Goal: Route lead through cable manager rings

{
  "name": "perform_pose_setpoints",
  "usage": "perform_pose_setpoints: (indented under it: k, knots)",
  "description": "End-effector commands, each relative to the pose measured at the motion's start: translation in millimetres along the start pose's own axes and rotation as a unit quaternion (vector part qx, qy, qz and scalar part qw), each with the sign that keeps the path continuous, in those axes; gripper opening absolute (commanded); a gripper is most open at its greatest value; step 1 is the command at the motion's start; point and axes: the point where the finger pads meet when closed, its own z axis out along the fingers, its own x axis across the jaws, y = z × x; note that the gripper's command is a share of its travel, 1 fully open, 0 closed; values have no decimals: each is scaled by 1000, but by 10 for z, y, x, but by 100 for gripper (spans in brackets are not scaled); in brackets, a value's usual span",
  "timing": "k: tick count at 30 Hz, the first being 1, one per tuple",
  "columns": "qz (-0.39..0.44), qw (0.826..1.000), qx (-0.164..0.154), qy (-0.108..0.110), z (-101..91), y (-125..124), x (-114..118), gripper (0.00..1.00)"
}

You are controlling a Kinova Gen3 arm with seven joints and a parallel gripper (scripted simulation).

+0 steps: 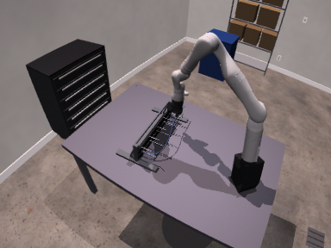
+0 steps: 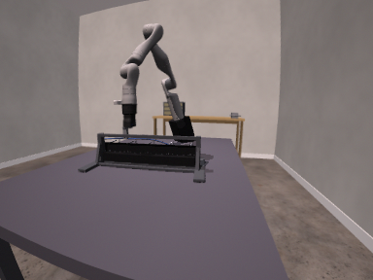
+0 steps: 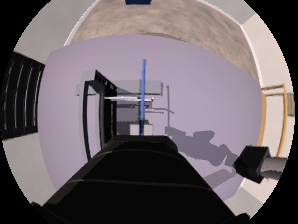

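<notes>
The pincer is nearly closed on the blue lead, which lies along the rack's front. The lead looks light and bendy; better to grip near its free end, gently.

From here I see the lead in plain blue and the rack in dark grey. My table is a flat greyish purple, my claw black and grey, and the floor mottled brown.
</notes>
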Motion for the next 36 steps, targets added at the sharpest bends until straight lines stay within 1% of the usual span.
perform_pose_setpoints:
  k: [1,19,36]
  knots:
    - [1,1000,1,4,71,-20,27,0]
    - [1,1000,1,4,287,-21,29,0]
    - [1,1000,1,4,344,-21,29,0]
